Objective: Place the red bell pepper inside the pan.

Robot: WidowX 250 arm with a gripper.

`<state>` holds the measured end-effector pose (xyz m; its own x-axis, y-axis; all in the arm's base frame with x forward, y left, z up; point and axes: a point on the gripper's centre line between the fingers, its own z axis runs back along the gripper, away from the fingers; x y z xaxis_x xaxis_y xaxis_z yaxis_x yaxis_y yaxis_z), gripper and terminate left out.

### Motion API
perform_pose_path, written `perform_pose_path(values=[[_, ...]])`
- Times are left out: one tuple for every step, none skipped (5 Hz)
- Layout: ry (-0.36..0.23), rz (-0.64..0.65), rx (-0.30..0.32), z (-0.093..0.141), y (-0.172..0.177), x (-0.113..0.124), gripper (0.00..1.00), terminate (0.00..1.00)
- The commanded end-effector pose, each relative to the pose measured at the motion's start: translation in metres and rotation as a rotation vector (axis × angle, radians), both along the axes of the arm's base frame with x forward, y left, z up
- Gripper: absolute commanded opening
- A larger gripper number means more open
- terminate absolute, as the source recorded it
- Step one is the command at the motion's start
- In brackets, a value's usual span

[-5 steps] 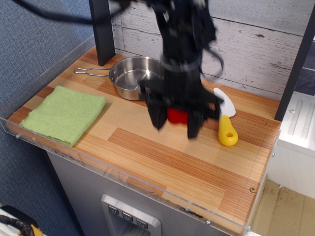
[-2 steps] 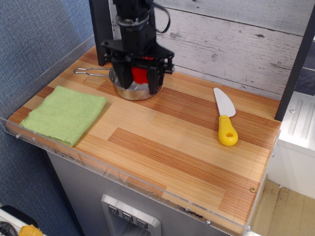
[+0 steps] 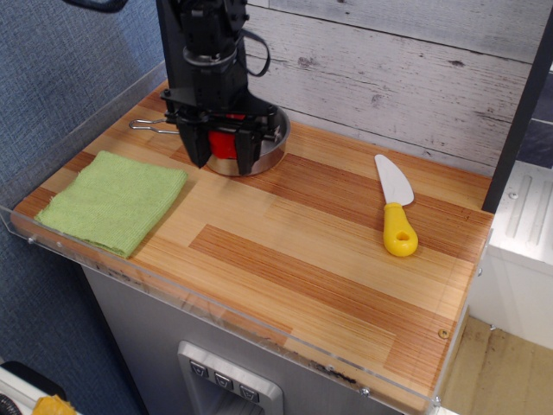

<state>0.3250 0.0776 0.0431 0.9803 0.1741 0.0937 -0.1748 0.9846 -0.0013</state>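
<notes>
The red bell pepper [image 3: 222, 143] shows as a red patch between the two black fingers of my gripper [image 3: 222, 157]. The gripper is shut on it and hangs over the left part of the pan [image 3: 270, 149], a small shiny steel pan at the back left of the counter. The pan's thin wire handle [image 3: 149, 126] sticks out to the left. The arm hides most of the pan's inside, so I cannot tell whether the pepper touches the pan's bottom.
A folded green cloth [image 3: 112, 201] lies at the front left. A toy knife with a yellow handle [image 3: 397, 226] lies at the right. A clear acrylic rim [image 3: 216, 304] runs along the counter's front and left. A dark post [image 3: 516, 112] stands at the right.
The gripper carried the pepper from the counter's middle, near the knife, back and left to the pan, then shifted slightly left and lower over it.
</notes>
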Motion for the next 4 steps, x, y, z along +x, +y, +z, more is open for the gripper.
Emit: perform_pose_path(values=[[-0.063, 0.066, 0.037, 0.013, 0.03, 0.021, 0.0, 0.0], [-0.078, 0.086, 0.026, 0.017, 0.039, 0.024, 0.0, 0.0], [-0.09, 0.078, 0.014, 0.022, 0.037, 0.024, 1.0, 0.0], [-0.104, 0.068, -0.001, 0.028, 0.031, 0.023, 1.0, 0.0]])
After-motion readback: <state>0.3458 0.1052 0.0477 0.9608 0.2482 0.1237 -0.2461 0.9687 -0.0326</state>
